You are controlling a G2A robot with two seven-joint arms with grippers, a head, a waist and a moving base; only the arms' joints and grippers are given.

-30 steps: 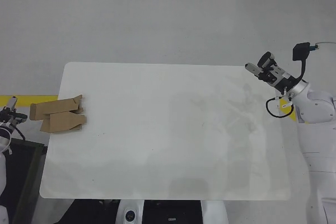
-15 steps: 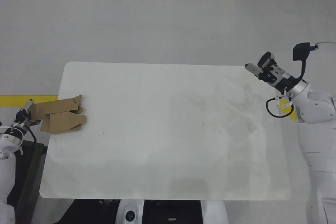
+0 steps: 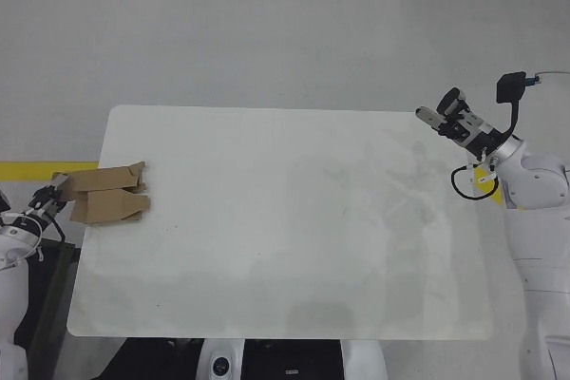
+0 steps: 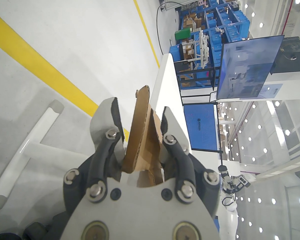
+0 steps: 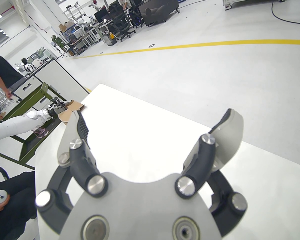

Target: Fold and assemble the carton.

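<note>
**A:** Where is the carton found?

**B:** The flattened cardboard carton [image 3: 104, 193] is laid at the left edge of the desk [image 3: 285, 218], with one end carried out past that edge.

**A:** How is the left hand set?

**B:** The left hand [image 3: 53, 197] is placed at that overhanging end, just off the desk. In the left wrist view its fingers [image 4: 105, 121] are seen narrowly parted astride the splayed cardboard layers. A gap is left on one side. On the other side it cannot be told whether the cardboard is touched. The nearest part of the carton is hidden behind the hand's own body.

**A:** And the right hand?

**B:** The right hand [image 3: 442, 109] is held above the far right corner of the desk, well apart from the carton. It is spread wide, with nothing between the fingers.

**A:** What is hard to make out?

**B:** In the right wrist view the carton is too small for its flaps to be told apart. In the top view its gripped end is partly covered by the left hand.
</note>
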